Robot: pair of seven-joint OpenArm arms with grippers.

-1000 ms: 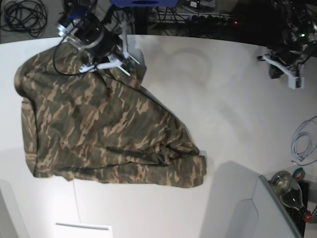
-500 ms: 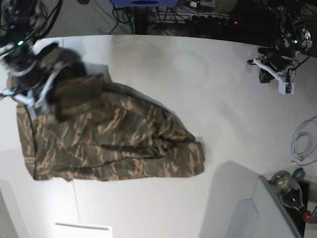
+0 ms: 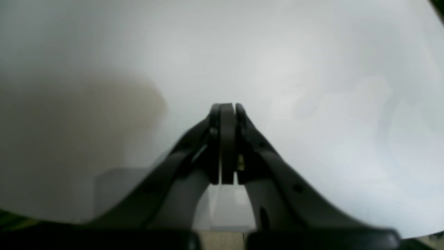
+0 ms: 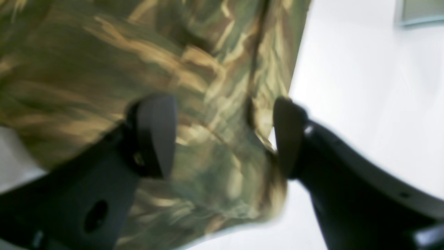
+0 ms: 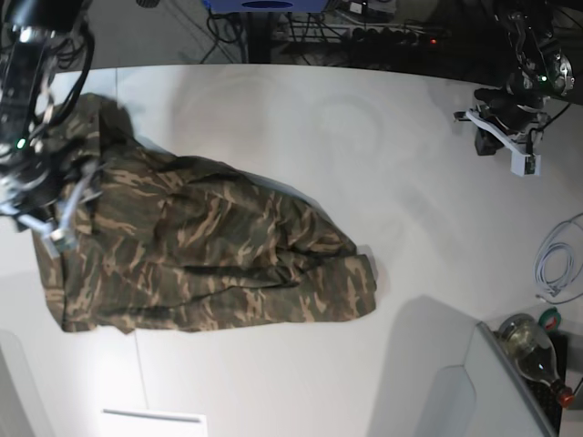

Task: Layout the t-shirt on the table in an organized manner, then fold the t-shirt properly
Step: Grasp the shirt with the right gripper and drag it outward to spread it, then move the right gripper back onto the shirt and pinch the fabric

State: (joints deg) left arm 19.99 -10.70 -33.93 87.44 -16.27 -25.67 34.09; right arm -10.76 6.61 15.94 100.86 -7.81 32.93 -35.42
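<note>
T-shirt [image 5: 200,246] in camouflage print lies crumpled on the white counter [image 5: 383,182], filling the 9 o'clock half of the base view, with a lumpy fold bunched toward the centre and its lower edge running roughly straight along the 7 o'clock side; the right claw [image 5: 50,214] sits at the shirt's 9 o'clock edge, over the cloth; in its wrist view the right claw [image 4: 222,135] has its fingers spread wide, with blurred camouflage fabric between and behind them, one finger just beside the hem, and whether the pads touch the cloth cannot be told; bare counter shows to the 3 o'clock side of that hem; far across at 2 o'clock in the base view, well apart from the shirt, the left claw [image 5: 510,146] hangs over bare counter; its own camera shows the left claw [image 3: 225,114] pressed tight together with nothing between the fingers.
</note>
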